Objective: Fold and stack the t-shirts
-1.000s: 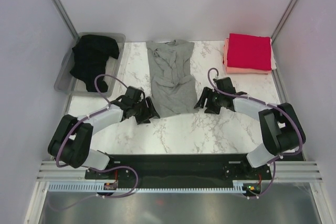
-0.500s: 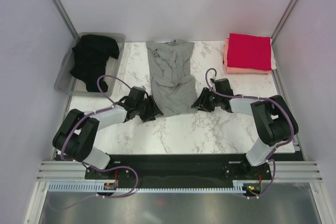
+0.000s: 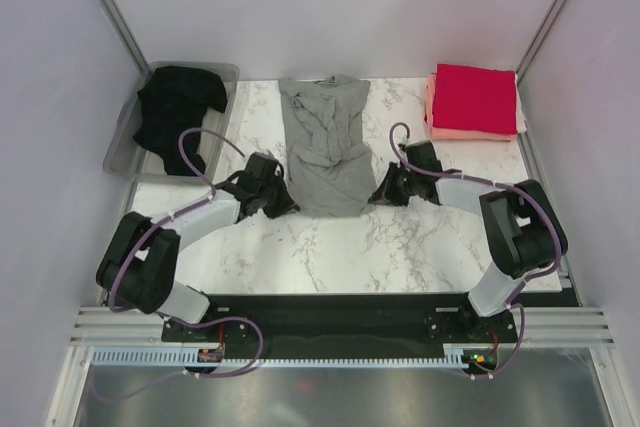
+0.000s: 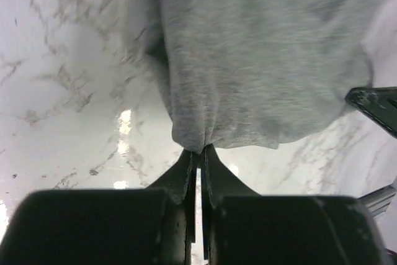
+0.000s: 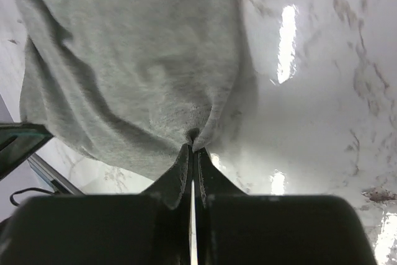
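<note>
Centre frame, the grey t-shirt (image 3: 325, 152) lies rumpled on the marble worktop (image 3: 400, 242), the left gripper (image 3: 287, 199) clenched on its lower-left hem corner, the right gripper (image 3: 380, 194) clenched on its lower-right corner.

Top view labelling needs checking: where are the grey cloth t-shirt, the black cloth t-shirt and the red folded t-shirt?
grey cloth t-shirt (image 3: 322, 152): top view, rumpled middle.
black cloth t-shirt (image 3: 175, 112): top view, bunched centre.
red folded t-shirt (image 3: 475, 97): top view, flat upper face.

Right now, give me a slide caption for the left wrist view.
Left gripper pinching the grey t-shirt at its near corner, marble table beneath.
</note>
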{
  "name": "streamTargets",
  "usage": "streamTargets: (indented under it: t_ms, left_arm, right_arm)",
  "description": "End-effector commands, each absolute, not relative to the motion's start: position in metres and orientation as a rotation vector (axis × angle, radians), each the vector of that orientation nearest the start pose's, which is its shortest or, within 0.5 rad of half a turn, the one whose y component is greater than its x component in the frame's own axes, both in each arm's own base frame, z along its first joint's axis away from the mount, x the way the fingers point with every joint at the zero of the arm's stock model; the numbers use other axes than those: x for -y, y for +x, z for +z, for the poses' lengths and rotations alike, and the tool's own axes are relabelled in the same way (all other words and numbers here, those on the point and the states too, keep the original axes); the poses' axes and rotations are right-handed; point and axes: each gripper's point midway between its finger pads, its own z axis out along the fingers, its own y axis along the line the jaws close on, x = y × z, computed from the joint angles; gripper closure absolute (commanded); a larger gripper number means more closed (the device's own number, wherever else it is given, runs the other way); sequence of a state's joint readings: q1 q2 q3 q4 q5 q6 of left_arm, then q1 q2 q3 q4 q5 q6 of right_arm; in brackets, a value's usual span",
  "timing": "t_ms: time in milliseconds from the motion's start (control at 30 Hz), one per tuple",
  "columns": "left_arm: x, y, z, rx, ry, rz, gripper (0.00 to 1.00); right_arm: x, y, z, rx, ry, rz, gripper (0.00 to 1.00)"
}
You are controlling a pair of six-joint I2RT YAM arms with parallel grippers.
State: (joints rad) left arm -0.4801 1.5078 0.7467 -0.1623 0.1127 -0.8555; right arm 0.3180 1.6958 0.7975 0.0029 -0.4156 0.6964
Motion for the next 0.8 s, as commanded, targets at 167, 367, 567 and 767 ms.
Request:
streamTargets:
  t_ms: [167,367,567,767]
  left_arm:
    - [0.189,0.302,0.177,-2.338,-0.249,-0.609,0.98]
    - [0.182,0.259,0.156,-2.384,-0.267,-0.672,0.98]
    - [0.175,0.204,0.106,-2.479,-0.345,-0.733,0.98]
    - [0.173,0.162,0.071,-2.531,-0.422,-0.817,0.98]
  right_arm:
    - [-0.197,0.349,0.148,-2.422,0.159,0.810,1.00]
    - [-0.191,0.311,0.141,-2.451,0.161,0.802,1.00]
    - [-0.198,0.268,0.121,-2.479,0.137,0.834,1.00]
    - [-0.224,0.227,0.084,-2.549,0.094,0.879,1.00]
